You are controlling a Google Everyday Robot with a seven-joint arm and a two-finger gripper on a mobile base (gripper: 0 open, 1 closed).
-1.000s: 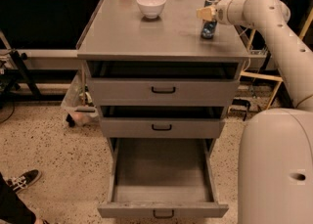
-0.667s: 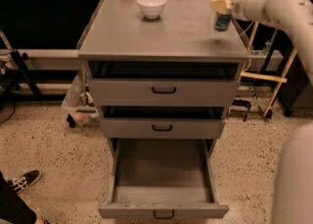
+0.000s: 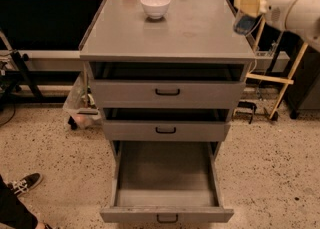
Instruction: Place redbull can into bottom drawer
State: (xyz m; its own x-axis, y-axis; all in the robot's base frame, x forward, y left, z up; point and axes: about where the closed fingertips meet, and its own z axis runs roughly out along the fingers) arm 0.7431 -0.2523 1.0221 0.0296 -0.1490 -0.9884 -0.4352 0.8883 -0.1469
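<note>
The gripper [image 3: 252, 4] clamps the can [image 3: 244, 22], tilted, in the air by the cabinet top's [image 3: 190, 30] right edge. The bottom drawer [image 3: 165, 175] stands open, near and low. On the way down, the can could slip or clip the upper drawers [image 3: 167, 93].

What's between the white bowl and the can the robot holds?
Just bare grey metal cabinet top, in the camera view. The gripper holds the slim blue-and-silver redbull can above its right edge, right of the round white bowl.
</note>
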